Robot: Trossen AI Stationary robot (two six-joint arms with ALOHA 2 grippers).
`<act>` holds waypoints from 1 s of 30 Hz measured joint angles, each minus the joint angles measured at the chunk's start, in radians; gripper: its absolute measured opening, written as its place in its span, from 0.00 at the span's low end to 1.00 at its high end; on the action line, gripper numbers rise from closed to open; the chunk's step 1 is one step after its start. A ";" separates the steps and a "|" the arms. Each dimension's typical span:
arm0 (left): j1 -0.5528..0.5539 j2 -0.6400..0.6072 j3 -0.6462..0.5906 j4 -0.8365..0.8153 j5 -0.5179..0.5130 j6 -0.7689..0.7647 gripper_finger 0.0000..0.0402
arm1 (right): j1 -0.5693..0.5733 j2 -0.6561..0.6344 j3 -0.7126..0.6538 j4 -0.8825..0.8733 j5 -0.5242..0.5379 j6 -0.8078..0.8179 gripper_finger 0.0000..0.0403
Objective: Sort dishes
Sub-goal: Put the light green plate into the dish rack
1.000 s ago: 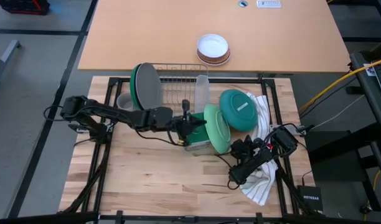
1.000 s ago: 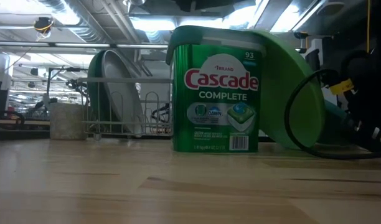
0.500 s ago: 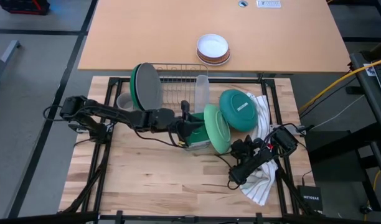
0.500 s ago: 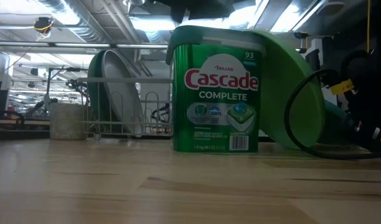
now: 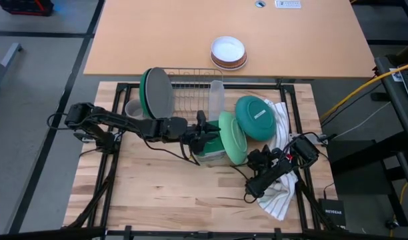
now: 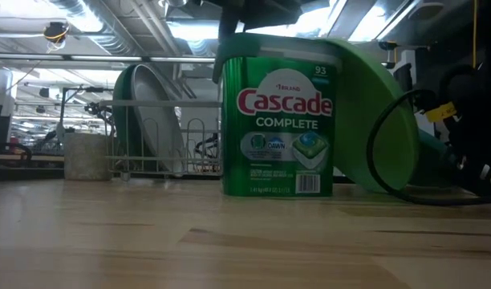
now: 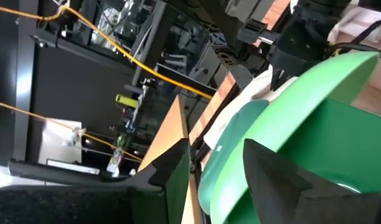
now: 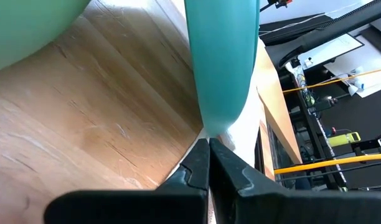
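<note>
Reaching over the tub [image 5: 211, 148], the left gripper [image 7: 215, 174] spreads its fingers partway beside the light green plate [image 5: 232, 137]. A nudge could topple it. Right gripper [image 8: 209, 163] rests pinched together, empty.

Butcher-block work table [image 5: 164, 193] on black frame, butted against a tan desk [image 5: 171, 33]. Grey floor [image 5: 37, 80] around it, yellow cable [image 5: 364, 87] at right. Low view: exposed ceiling ducts [image 6: 93, 24], bright strip lights [image 6: 205, 30].

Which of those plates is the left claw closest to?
The light green plate leaning on the Cascade tub. The left gripper, fingers open, is right beside it; the teal plate and racked plates sit farther away.
</note>
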 joint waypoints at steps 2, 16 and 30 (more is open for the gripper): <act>0.000 0.001 0.001 0.000 0.004 0.012 0.34 | 0.000 0.000 0.000 0.000 0.001 0.000 0.00; -0.065 -0.008 -0.008 0.131 0.019 -0.141 0.34 | 0.000 0.000 0.000 0.000 0.002 0.000 0.00; -0.232 0.149 -0.005 0.257 0.110 -0.770 0.34 | 0.000 0.000 0.000 0.000 0.001 0.000 0.00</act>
